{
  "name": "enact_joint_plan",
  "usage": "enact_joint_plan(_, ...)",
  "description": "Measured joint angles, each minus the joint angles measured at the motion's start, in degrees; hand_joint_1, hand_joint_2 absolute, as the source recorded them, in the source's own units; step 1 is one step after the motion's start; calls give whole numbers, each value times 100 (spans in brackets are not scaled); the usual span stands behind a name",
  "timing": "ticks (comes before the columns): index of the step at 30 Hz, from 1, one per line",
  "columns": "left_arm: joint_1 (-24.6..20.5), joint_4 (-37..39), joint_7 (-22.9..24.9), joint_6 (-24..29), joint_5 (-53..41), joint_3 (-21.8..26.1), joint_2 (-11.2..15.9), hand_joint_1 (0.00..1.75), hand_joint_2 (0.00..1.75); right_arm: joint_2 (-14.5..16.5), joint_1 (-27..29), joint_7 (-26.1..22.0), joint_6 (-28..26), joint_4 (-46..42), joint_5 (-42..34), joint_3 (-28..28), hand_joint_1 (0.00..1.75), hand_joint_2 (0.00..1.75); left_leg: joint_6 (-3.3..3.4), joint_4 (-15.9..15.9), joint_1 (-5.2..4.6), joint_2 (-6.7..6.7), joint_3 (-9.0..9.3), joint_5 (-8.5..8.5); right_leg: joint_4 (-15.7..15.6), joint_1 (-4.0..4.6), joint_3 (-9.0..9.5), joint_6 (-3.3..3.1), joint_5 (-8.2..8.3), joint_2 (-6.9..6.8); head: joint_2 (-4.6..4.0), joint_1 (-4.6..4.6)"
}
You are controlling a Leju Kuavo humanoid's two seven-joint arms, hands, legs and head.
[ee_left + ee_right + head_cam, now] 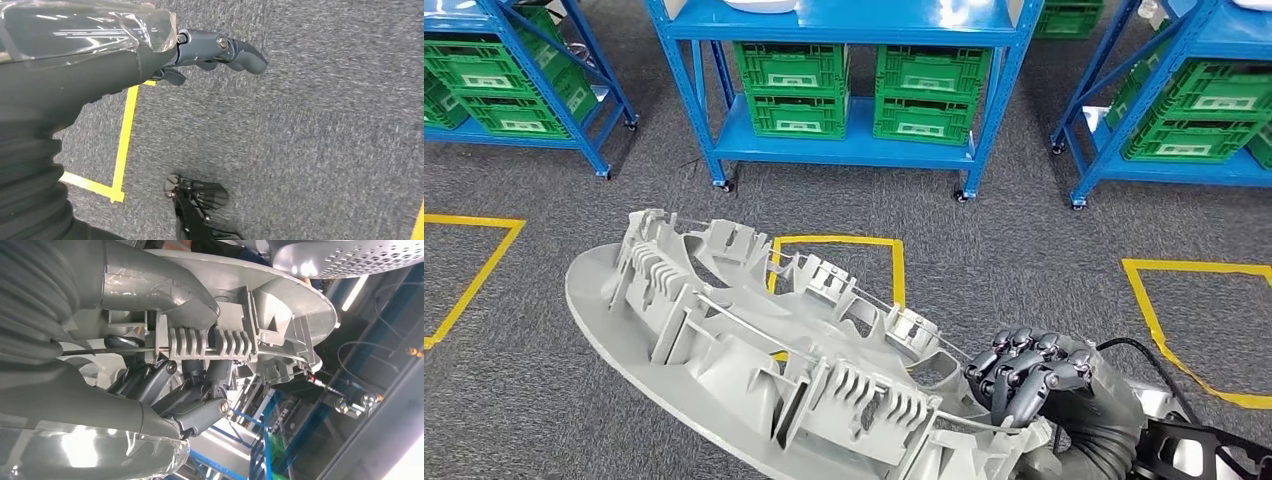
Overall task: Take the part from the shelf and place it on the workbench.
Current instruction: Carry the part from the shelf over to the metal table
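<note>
right hand (1036,378) is gripping the rim of the part (754,350), fingers curling over a ribbed clip | part is extending to the hand's left, a large grey moulded plastic disc, tilted above the carpet (984,250) | left hand (220,50) is hanging over carpet, holding nothing, fingers partly curled | blue shelf (844,140) with green crates (799,90) is standing beyond | workbench not visible

No legible text, brand, number or sign in any view. The green slatted plastic crates (927,92) on the blue steel shelf rack (854,145) each carry a pale rectangular label patch on the front, but the print on them is too small and blurred to read. The yellow tape lines (1197,327) on the grey carpet floor form plain square outlines, with no lettering.
</note>
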Motion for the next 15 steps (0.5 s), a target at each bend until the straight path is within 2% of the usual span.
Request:
enact_joint_plan(1, -4, 1, -4, 1, -1, 11, 4, 0, 175, 5, -14, 1, -1, 4, 0, 5, 166, 175, 26, -146, -26, -1, 67, -37, -13, -7, -13, 44, 57, -4, -1, -1)
enact_joint_plan(2, -8, 2, -4, 8, 2, 26, 5, 0, 175, 10, -25, 1, -1, 8, 1, 8, 166, 175, 49, -174, -39, 9, 26, 11, -33, -14, -25, 83, 113, -6, -1, 1)
enact_joint_plan(3, -10, 3, 6, 19, 12, 43, 4, 0, 175, 15, -28, 2, -2, 10, 2, 9, 166, 175, 88, -198, -41, 25, -28, 88, -20, -20, -60, 103, 112, -5, -1, -2)
enact_joint_plan(4, -16, 3, 24, 32, 27, 56, 3, 0, 175, 19, -24, 3, -4, 11, 4, 5, 166, 175, 133, -226, -34, 44, -94, 169, 60, -18, -119, 98, 15, -2, -1, 3)
enact_joint_plan(5, -22, 4, 51, 42, 45, 64, 1, 0, 175, 20, -9, 2, -5, 11, 9, -2, 166, 175, 174, -251, -24, 63, -172, 261, 243, -15, -201, 73, -183, 1, -1, 13)
enact_joint_plan(7, -29, 4, 119, 45, 86, 70, -9, 0, 175, 21, 52, -22, -5, 11, 25, -25, 166, 175, 229, -249, -28, 80, -353, 430, 962, -21, -409, 18, -743, 2, -1, 27)
enact_joint_plan(8, -28, 5, 149, 44, 100, 71, -13, 0, 175, 21, 92, -41, -3, 11, 35, -36, 166, 175, 235, -236, -35, 87, -454, 510, 1356, -26, -482, 32, -929, 3, -1, 29)
enact_joint_plan(9, -26, 5, 171, 44, 116, 72, -17, 0, 175, 21, 129, -61, 0, 11, 45, -44, 166, 175, 234, -216, -40, 94, -567, 586, 1646, -30, -498, 77, -995, 3, -2, 30)
enact_joint_plan(10, -26, 5, 184, 45, 137, 72, -20, 0, 175, 21, 153, -80, 4, 11, 53, -48, 166, 175, 225, -186, -41, 100, -685, 654, 1741, -35, -420, 143, -937, 2, -2, 31)
enact_joint_plan(11, -26, 5, 190, 51, 167, 72, -21, 0, 175, 22, 165, -95, 7, 11, 59, -49, 166, 175, 211, -145, -39, 106, -803, 715, 1628, -42, -244, 208, -815, 2, -2, 31)
enact_joint_plan(12, -26, 5, 192, 61, 202, 72, -22, 0, 175, 22, 170, -108, 10, 11, 64, -49, 166, 175, 192, -92, -38, 109, -912, 769, 1330, -48, 25, 251, -707, 0, -1, 32)
enact_joint_plan(13, -25, 3, 193, 70, 240, 70, -22, 0, 175, 23, 170, -117, 11, 11, 68, -49, 166, 175, 167, -30, -44, 109, -1017, 813, 895, -48, 373, 257, -683, -1, -1, 34)
enact_joint_plan(14, -24, 0, 194, 78, 269, 70, -22, 0, 175, 24, 174, -126, 13, 11, 69, -50, 166, 175, 138, 27, -51, 109, -1098, 857, 473, -40, 665, 221, -735, -1, 0, 28)
enact_joint_plan(15, -18, -6, 195, 80, 288, 69, -21, 0, 175, 24, 181, -140, 18, 13, 67, -51, 166, 175, 108, 67, -57, 109, -1155, 906, 156, -27, 858, 173, -809, 0, 0, 26)
